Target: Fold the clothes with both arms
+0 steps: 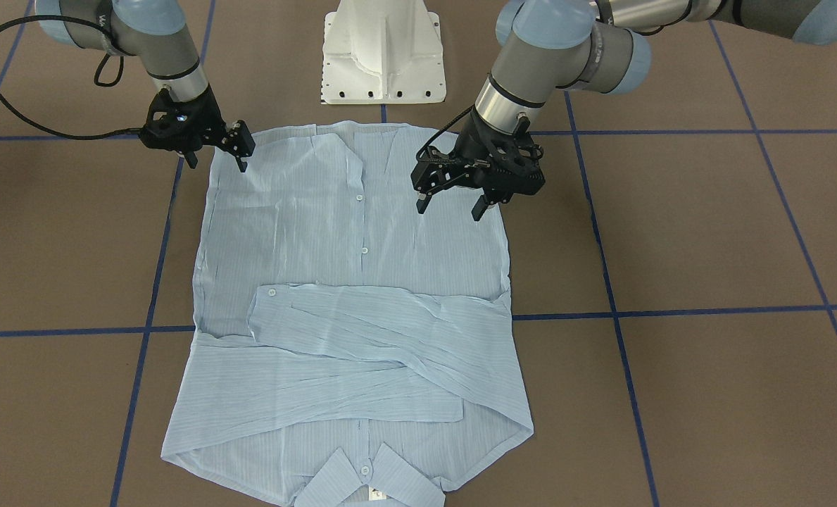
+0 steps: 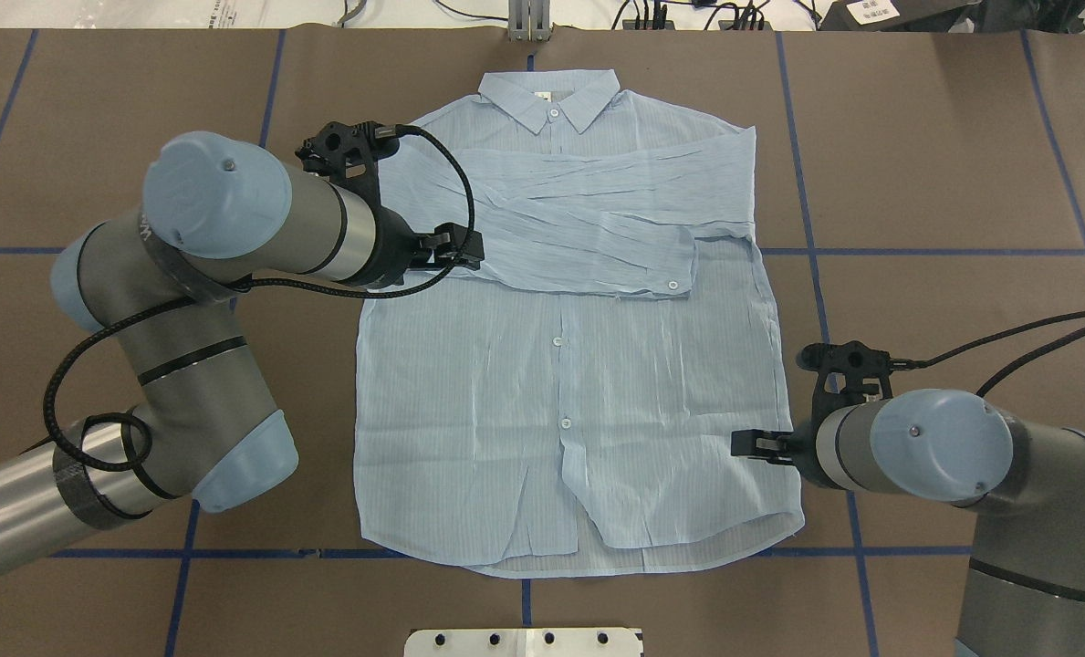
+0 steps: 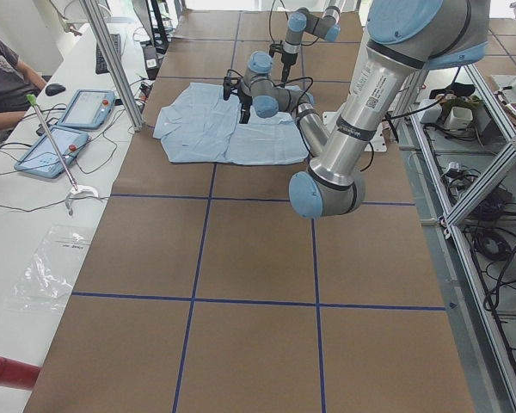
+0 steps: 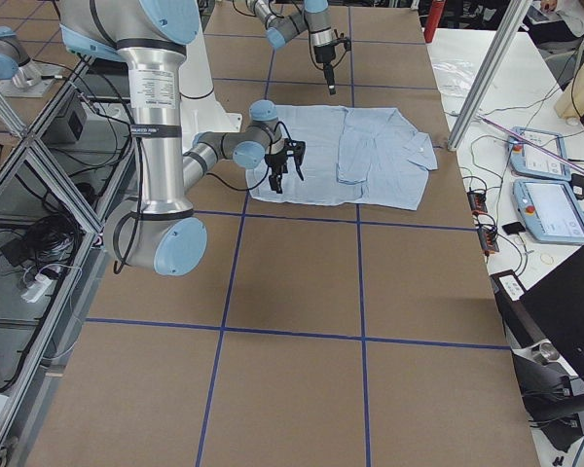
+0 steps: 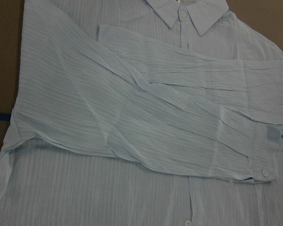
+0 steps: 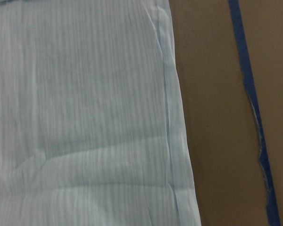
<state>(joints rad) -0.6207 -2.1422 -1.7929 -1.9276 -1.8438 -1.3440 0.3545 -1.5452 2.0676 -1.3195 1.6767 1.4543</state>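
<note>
Shirt: flat on table, front up, sleeves crossed over chest, probably readied for folding the hem up.
Left gripper: spread, empty, above shirt body.
Right gripper: spread, empty, at side edge near hem.

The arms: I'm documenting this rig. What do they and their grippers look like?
The left arm and right arm are grey-and-silver jointed tubes with light-blue joint caps and black cables; the left gripper and right gripper are black, with two slim jaws.
</note>
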